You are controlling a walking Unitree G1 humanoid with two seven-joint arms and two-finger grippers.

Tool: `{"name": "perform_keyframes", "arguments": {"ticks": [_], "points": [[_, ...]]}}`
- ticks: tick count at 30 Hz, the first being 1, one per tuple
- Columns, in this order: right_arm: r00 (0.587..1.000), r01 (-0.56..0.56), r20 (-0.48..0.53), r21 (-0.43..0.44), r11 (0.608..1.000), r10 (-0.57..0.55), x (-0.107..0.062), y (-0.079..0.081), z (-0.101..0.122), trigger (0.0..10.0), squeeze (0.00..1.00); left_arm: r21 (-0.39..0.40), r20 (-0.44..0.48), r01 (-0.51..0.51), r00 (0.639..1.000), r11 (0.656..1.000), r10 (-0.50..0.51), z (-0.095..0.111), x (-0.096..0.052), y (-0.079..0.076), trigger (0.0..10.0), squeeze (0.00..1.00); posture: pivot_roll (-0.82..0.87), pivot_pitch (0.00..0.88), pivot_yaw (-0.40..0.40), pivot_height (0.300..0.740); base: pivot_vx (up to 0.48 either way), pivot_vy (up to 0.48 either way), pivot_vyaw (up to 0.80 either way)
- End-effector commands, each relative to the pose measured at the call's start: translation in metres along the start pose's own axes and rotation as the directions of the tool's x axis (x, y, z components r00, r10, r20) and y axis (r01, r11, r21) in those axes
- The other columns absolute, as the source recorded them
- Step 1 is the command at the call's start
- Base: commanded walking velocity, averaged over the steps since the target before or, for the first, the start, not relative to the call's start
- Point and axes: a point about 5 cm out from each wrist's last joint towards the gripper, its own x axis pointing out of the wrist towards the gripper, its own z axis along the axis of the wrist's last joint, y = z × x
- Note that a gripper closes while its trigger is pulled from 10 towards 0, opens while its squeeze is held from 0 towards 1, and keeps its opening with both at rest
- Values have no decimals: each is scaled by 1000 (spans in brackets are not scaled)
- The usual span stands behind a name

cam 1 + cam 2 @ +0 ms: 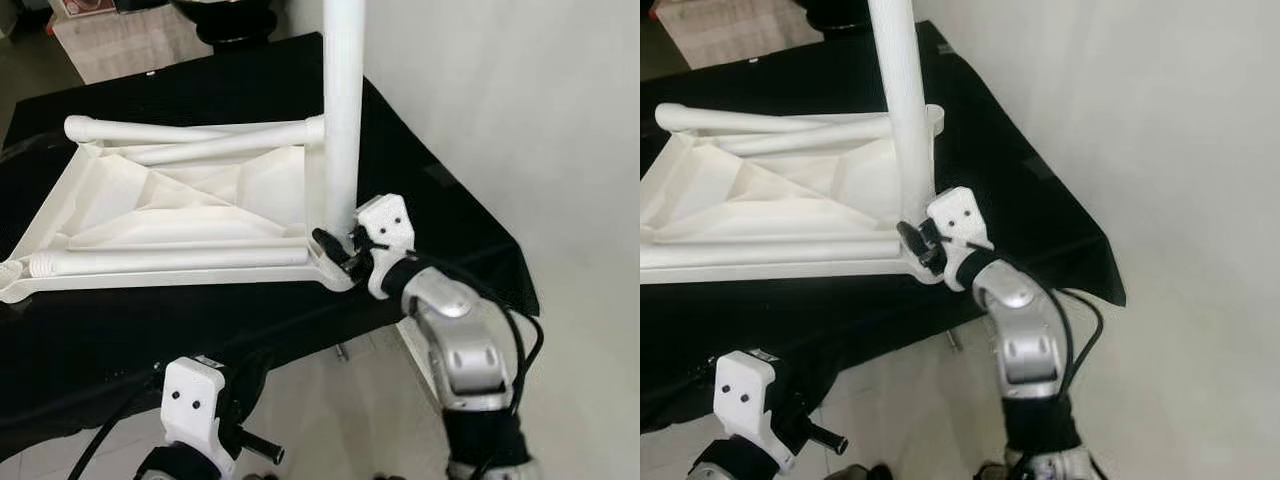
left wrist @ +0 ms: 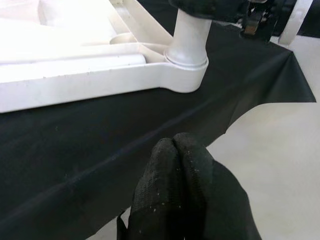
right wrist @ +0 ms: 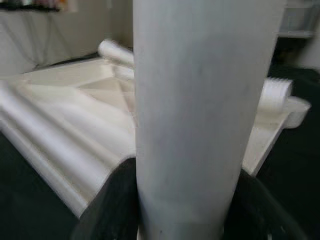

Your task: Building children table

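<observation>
Two grippers are in view, and the nearer one, the left gripper [image 2: 175, 165], hangs low off the front edge of the black cloth [image 1: 200, 330], its two black fingers [image 2: 192, 155] pressed together on nothing, with pale floor [image 2: 290, 165] under it. Up and ahead of that gripper, across a strip of bare cloth, lies the white tabletop [image 1: 190, 205], upside down on the cloth-covered surface, its ribbed underside facing up. Its corner socket [image 2: 187, 75] sits just beyond the left fingertips in the left wrist view, and from it rises the upright leg [image 1: 343, 110], a white tube standing vertical and running out of the top of the head views. The right gripper [image 1: 340, 248] is at the base of that leg, its fingers clamped round the tube on either side just above the socket; in the right wrist view the tube stands close between the two dark pads [image 3: 112, 200]. To the left of the right gripper, along the tabletop's near edge, a loose leg [image 1: 170, 260] lies flat, its threaded end pointing away from the claw. Farther off, past the upright tube, two more loose legs [image 1: 190, 135] rest crossed along the tabletop's far edge. Beyond the right gripper stands a plain white wall [image 1: 520, 110].
</observation>
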Motion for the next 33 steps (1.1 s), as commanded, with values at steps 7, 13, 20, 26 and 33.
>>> {"name": "perform_keyframes", "arguments": {"ticks": [7,13,20,26,33], "points": [[937,-347,79,76,935,341,7,2,14,10000,1000,-8,-11,-7,1000,1000,7,-3,-1,-3,10000,0,36,181,0,740,0,0,0],[799,-596,69,-49,802,598,14,-6,17,10000,945,-12,-11,-6,1000,1000,6,-2,-3,-5,10000,0,48,185,-2,740,0,0,0],[688,-723,42,-40,690,724,26,-15,22,10000,0,-14,-16,-5,1000,1000,5,-1,-7,-6,10000,0,64,192,4,740,0,0,0],[581,-814,26,-9,581,814,32,-18,25,10000,0,-15,-22,-4,1000,1000,4,0,-10,-8,10000,0,72,202,3,740,0,0,0],[583,-812,52,14,584,810,33,-23,25,0,0,-17,-23,-6,1000,1000,6,0,-11,-9,10000,0,70,208,2,740,0,0,0]]}}
